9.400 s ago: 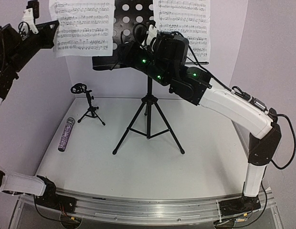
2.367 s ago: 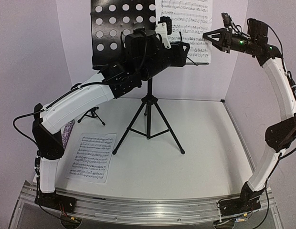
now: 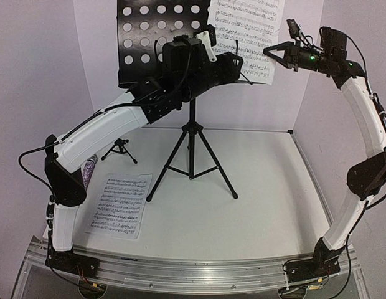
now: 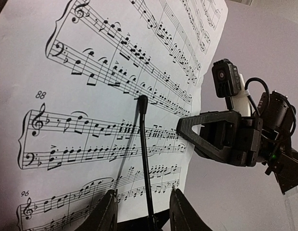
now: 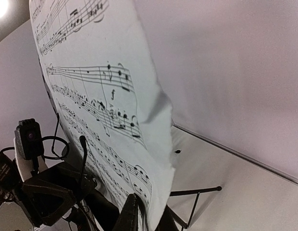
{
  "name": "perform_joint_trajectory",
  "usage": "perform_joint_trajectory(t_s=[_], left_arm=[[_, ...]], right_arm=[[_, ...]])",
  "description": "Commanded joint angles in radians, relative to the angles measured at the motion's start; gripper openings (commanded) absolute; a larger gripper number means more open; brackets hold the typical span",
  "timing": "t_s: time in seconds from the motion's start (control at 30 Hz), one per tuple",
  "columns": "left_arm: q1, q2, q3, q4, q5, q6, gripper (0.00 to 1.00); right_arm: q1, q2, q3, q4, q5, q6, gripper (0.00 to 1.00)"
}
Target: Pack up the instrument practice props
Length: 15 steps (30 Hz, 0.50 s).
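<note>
Reaching up to the tall music stand (image 3: 157, 38), the right gripper (image 3: 268, 52) is clamped on the right edge of the sheet-music page (image 3: 246, 28) that leans on the right half of the perforated desk. In the right wrist view the paper buckles just above its 2 fingers (image 5: 130, 214). The left gripper (image 4: 142, 193) hovers at the page's lower part with its fingers spread, holding nothing, and the stand's thin wire page-holder (image 4: 144, 144) rises between them. The stand's tripod stands in the middle of the white table (image 3: 268, 205). A 2nd page (image 3: 121, 204) lies flat near the left arm's base. The glittery microphone (image 3: 89, 171) is partly hidden behind that arm, and the small mic stand (image 3: 120, 148) is upright just beyond.
</note>
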Motion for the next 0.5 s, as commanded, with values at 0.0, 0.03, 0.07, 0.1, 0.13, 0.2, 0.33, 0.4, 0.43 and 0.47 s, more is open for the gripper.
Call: perform_joint_trajectory(t_s=[0.0, 0.03, 0.07, 0.1, 0.13, 0.2, 0.33, 0.4, 0.43, 0.47], left_arm=[[0.018, 0.059, 0.0, -0.059, -0.028, 0.033, 0.31], [0.019, 0.06, -0.001, -0.054, -0.026, 0.034, 0.28], [0.02, 0.061, -0.001, -0.05, -0.021, 0.035, 0.22], [0.021, 0.062, -0.002, -0.047, -0.015, 0.034, 0.18], [0.021, 0.063, -0.001, -0.045, -0.012, 0.033, 0.14], [0.021, 0.062, -0.003, -0.044, -0.008, 0.03, 0.04], [0.021, 0.033, -0.037, -0.031, 0.004, 0.021, 0.0], [0.021, 0.01, -0.069, -0.015, 0.021, 0.022, 0.0], [0.021, -0.003, -0.093, -0.001, 0.033, 0.027, 0.0], [0.021, -0.017, -0.122, 0.019, 0.046, 0.036, 0.0]], right_arm=[[0.046, -0.071, -0.045, 0.017, -0.041, -0.018, 0.07], [0.049, -0.079, -0.055, 0.017, -0.038, -0.022, 0.07], [0.051, -0.086, -0.062, 0.018, -0.032, -0.025, 0.07], [0.053, -0.089, -0.067, 0.019, -0.029, -0.027, 0.07], [0.053, -0.093, -0.068, 0.019, -0.028, -0.028, 0.07], [0.054, -0.096, -0.067, 0.019, -0.027, -0.029, 0.07], [0.054, -0.096, -0.065, 0.017, -0.014, -0.028, 0.06], [0.053, -0.092, -0.061, 0.016, 0.009, -0.022, 0.05], [0.053, -0.088, -0.058, 0.015, 0.027, -0.016, 0.05], [0.053, -0.085, -0.056, 0.015, 0.045, -0.011, 0.04]])
